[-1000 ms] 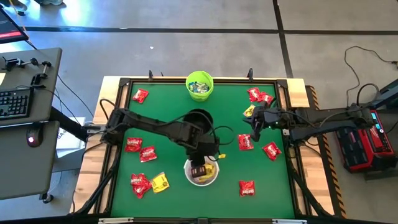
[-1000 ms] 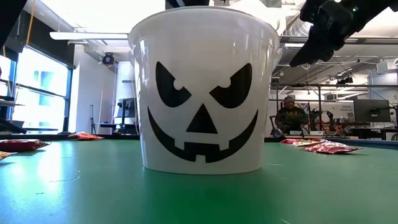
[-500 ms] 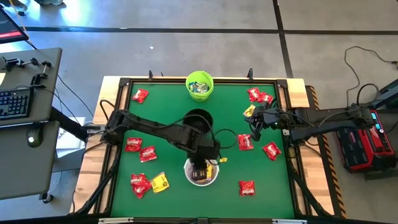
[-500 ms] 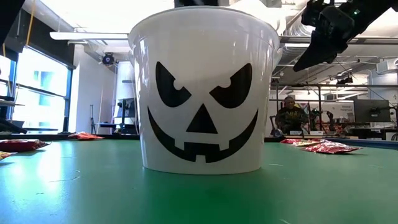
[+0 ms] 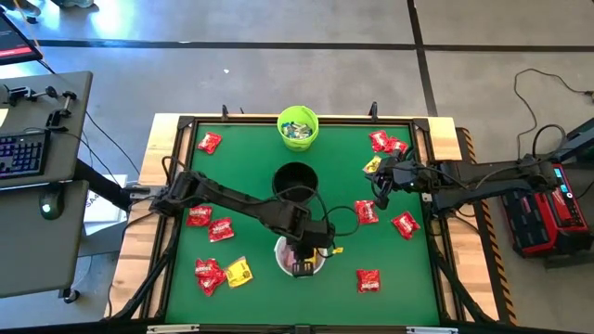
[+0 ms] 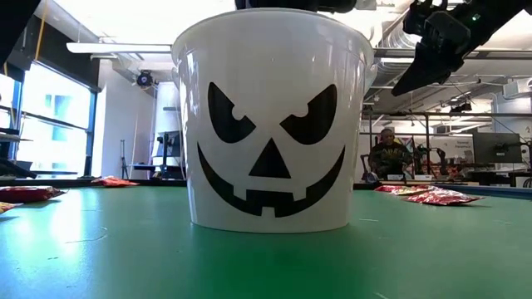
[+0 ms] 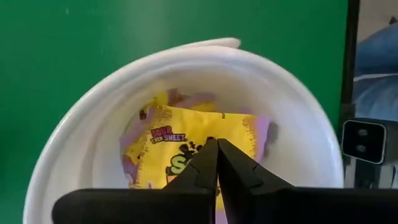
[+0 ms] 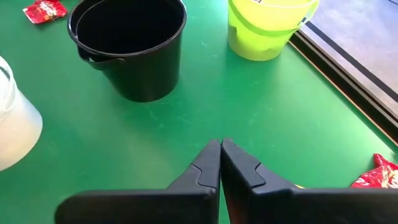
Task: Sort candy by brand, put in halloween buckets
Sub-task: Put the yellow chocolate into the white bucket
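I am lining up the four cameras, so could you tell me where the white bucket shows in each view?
High view: white bucket near the table's front middle, largely under the left gripper.
Low view: it fills the centre, its jack-o'-lantern face toward the camera.
Left wrist view: seen from above, yellow candy inside.
Right wrist view: only its side, at the picture's edge.
Shared landmark: the green table.
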You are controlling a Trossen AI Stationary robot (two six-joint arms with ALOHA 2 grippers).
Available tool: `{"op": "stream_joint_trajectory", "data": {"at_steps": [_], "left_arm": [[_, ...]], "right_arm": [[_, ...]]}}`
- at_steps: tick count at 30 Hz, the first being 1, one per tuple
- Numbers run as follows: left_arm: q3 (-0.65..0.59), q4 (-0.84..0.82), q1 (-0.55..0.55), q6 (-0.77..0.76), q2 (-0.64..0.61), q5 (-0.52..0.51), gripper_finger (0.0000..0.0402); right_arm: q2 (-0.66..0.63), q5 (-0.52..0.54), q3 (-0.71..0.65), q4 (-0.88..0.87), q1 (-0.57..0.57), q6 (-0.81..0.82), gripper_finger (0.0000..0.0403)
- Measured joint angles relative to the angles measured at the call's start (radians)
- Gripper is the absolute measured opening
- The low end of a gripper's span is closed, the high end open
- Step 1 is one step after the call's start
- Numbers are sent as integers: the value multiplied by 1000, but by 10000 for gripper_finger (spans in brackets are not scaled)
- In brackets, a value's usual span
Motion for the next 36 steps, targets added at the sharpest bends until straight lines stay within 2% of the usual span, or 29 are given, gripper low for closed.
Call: {"op": "stream_joint_trajectory", "data": {"at_steps": [12, 19, 23, 28, 32, 36], "left_arm": [[-41, -47, -13, 9, 10, -118, 0], [-39, -64, -13, 8, -12, -120, 0], [5, -102, -13, 16, -40, -114, 0], [50, -131, -12, 16, -72, -77, 0], [62, -114, -13, 4, -120, -41, 0], [60, -85, -15, -24, -171, -32, 0]], "right_arm": [[0, 52, 0, -1, 0, -3, 0], [-1, 57, 0, 1, 0, 2, 0], [-1, 32, 0, -13, -7, 25, 5], [4, -15, 0, -83, -69, 75, 44], [47, -42, 0, -162, -147, 70, 100], [109, -103, -39, -158, -253, 100, 157]]}}
